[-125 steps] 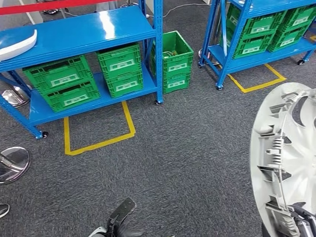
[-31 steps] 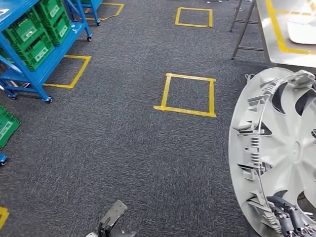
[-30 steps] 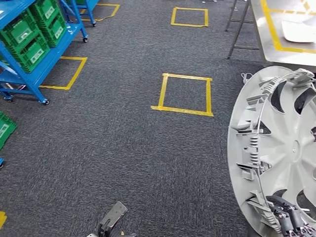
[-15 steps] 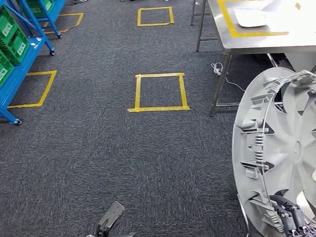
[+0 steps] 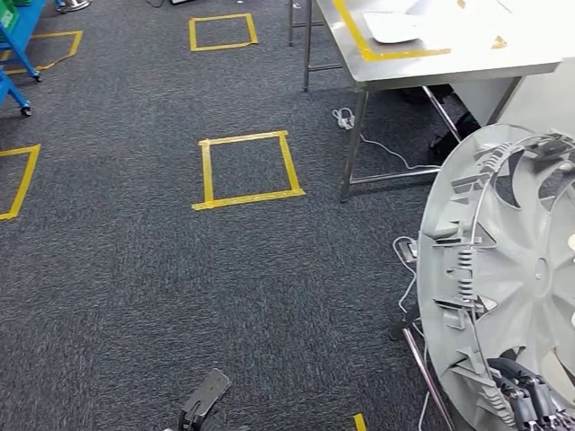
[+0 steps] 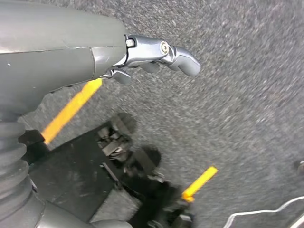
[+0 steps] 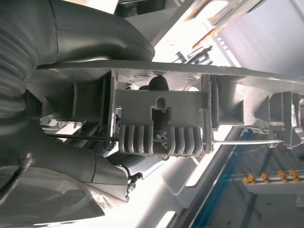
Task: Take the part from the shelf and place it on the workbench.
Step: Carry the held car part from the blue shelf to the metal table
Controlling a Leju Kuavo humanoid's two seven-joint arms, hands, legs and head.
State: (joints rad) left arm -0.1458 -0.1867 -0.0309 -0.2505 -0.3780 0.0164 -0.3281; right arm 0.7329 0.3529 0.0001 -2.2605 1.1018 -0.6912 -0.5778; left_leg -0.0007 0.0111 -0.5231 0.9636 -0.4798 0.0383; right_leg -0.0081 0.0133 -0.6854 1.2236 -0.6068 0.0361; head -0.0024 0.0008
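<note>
Bright, even light; glare whitens the workbench [image 5: 434,54].

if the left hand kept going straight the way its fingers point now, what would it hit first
Most likely the dark carpet: in the left wrist view the left hand hangs empty, fingers aimed over bare floor, nothing between. Depth is unclear.

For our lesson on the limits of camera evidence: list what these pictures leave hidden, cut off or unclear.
- Wheel cover: head view, its right side is cut off by the picture's edge.
- Right hand: head view, mostly behind the wheel cover's rim.
- Workbench: far end runs off the top edge.
- Left hand: left wrist view, fingers mostly hidden by its grey cover.
</note>
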